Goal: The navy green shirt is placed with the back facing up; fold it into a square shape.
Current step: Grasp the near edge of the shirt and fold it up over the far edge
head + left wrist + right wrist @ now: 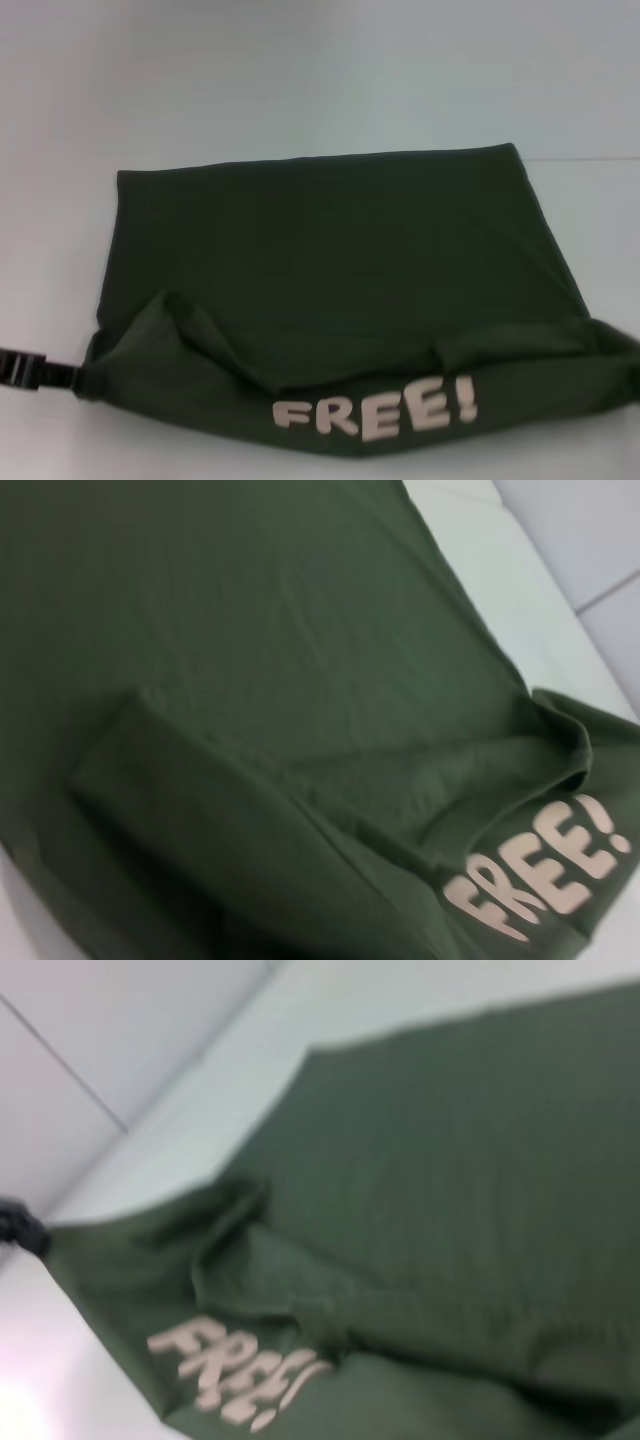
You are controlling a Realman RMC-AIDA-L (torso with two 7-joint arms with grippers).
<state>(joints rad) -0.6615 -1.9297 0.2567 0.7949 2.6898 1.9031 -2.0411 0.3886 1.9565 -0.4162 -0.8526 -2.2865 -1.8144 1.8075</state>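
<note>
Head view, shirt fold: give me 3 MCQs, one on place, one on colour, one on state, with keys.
1. Where does the "FREE!" lettering sit on the navy green shirt?
A. on the near folded-over edge
B. along the far edge
C. in the middle of the flat back

2. What colour is the lettering?
A. black
B. cream-white
C. red

3. What state is the shirt in?
A. flat and unfolded
B. rolled into a ball
C. near edge turned up over the back

Answers: 1 A, the text lies on the raised near flap. 2 B, pale letters on dark olive cloth. 3 C, the near strip shows the printed front while the plain back lies flat on the white table, with the left gripper at the shirt's near left corner.
</note>
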